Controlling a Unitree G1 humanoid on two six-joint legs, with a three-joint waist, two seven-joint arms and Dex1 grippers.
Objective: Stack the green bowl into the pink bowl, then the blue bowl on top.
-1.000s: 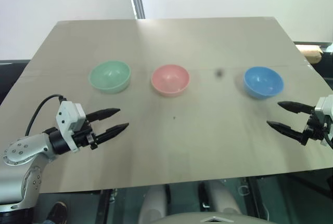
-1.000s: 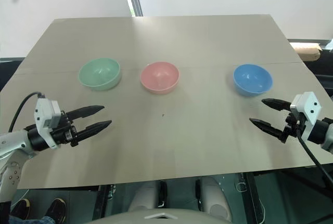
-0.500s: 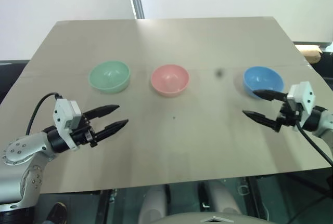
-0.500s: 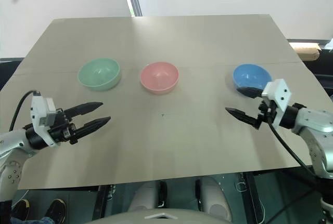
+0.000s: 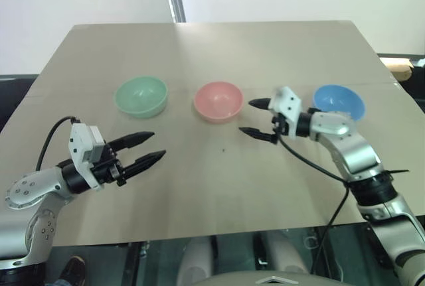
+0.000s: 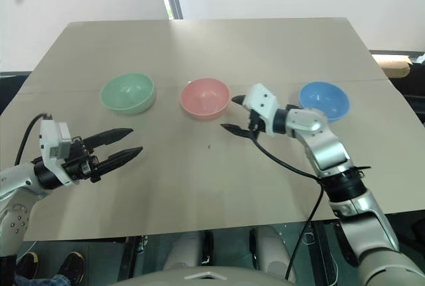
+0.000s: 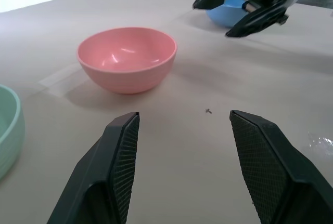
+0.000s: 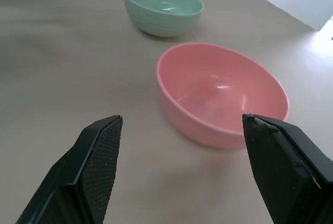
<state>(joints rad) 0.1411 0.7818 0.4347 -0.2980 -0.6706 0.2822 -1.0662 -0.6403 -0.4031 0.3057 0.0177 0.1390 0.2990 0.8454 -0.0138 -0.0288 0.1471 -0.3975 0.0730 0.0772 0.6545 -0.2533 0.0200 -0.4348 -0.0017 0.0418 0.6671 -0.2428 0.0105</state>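
On the table [image 5: 199,186], the three bowls stand apart in a row, and the right gripper [image 5: 254,117] is spread wide beside the pink bowl [image 5: 218,101], while the left gripper [image 5: 153,147] is parted and empty.

Right pincer [image 5: 254,117] open beside pink bowl [image 5: 218,101]

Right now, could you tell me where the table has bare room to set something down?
The far strip of the table behind the green bowl, pink bowl and blue bowl is free, as is the near middle. It is crowded where the right gripper sits between pink and blue.
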